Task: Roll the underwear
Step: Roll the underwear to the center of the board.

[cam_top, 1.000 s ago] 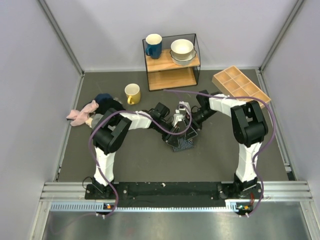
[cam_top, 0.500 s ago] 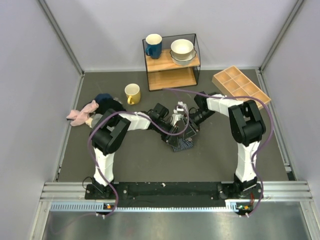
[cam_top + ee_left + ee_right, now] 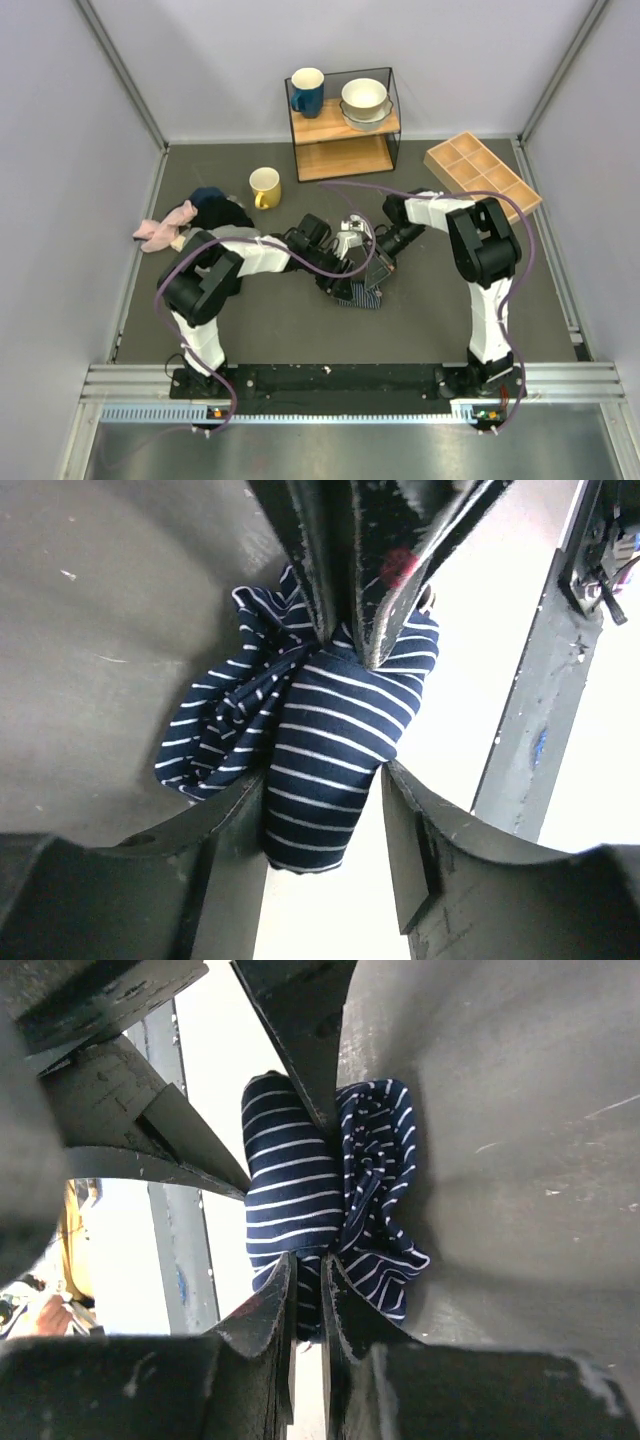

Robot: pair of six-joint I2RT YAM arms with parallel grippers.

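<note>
The underwear [image 3: 325, 730] sits on the table [image 3: 280, 330] in front of the yellow mug [image 3: 265, 187] and off to its right, a fair way from it, bunched into a tight striped bundle. In the wrist views we see a smooth rolled part running lengthways from one pair of fingers to the other. A crumpled loose bit hangs off one side and lies on the table.

The left gripper [image 3: 325, 795] comes in from the mug side with its fingers on either side of the roll, opening wider, so we'd call it letting go of the fabric. The right gripper [image 3: 306, 1285] comes from the side away from the mug, fingers nearly together with a thin fold of cloth pinched between them. Both are right on the bundle, so neither is really nearer.

Our guess is the roll is mostly done and what's left is tucking in that loose part, which means turning it around the long axis between the two grippers.

Further out, a pile of pink and dark cloths [image 3: 185, 222] lies left of the mug, a wire shelf [image 3: 345, 125] stands behind and right of it, and a wooden divided tray [image 3: 482, 172] is well off to its right
</note>
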